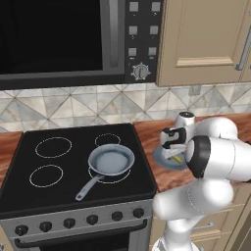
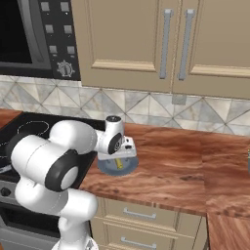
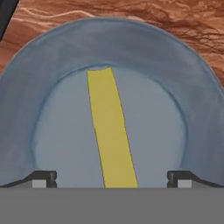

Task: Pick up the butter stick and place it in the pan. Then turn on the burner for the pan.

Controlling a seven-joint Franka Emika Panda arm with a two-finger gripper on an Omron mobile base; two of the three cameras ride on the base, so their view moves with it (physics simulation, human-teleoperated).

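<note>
Hand view, one butter stick (image 3: pixel 111 131) on one plate (image 3: pixel 192 87), gripper (image 3: pixel 111 179) spread apart, ungrasped.

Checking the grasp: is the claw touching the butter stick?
Apart. In the hand view the claw fingertips stand wide either side of the butter stick, clear gaps between.

No words, brands or numbers can be read anywhere. The microwave's control panel (image 1: pixel 142 37) carries small pale square buttons and a round dial (image 1: pixel 140 71), all unlabelled at this sharpness; below that panel, the stove's front knobs (image 1: pixel 68 223) bear no legible markings either.
</note>
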